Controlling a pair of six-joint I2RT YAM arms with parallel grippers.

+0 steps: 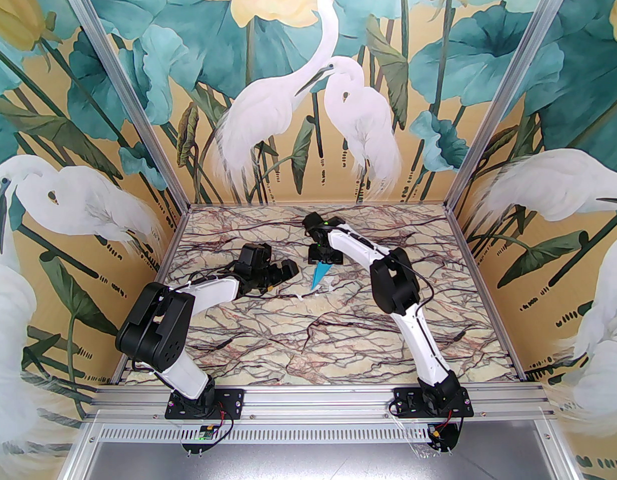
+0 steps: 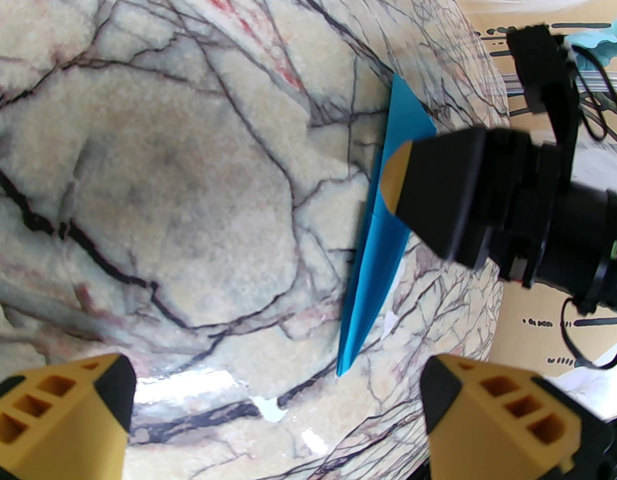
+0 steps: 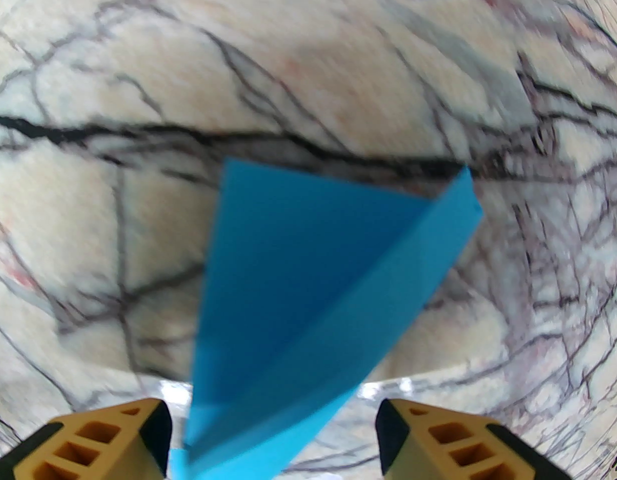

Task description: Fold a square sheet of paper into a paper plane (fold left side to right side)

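The square sheet of paper is folded into the paper plane (image 1: 319, 274), a slim bright-blue dart lying on the marble table, its point toward the near edge. My right gripper (image 1: 325, 262) hangs over the plane's far, wide end. In the right wrist view the plane (image 3: 288, 298) runs down between the yellow fingertips (image 3: 113, 438), which stand apart; the right gripper (image 3: 273, 443) is open. My left gripper (image 1: 287, 273) sits just left of the plane, open and holding nothing. In the left wrist view the plane (image 2: 373, 258) lies ahead of the left gripper (image 2: 278, 408), with a right fingertip (image 2: 396, 175) over the plane.
Small white scraps (image 1: 329, 284) lie on the marble table (image 1: 268, 338) beside the plane's tip, and one scrap (image 2: 269, 408) shows between the left fingers. Aluminium frame posts and painted mural walls enclose the table on three sides.
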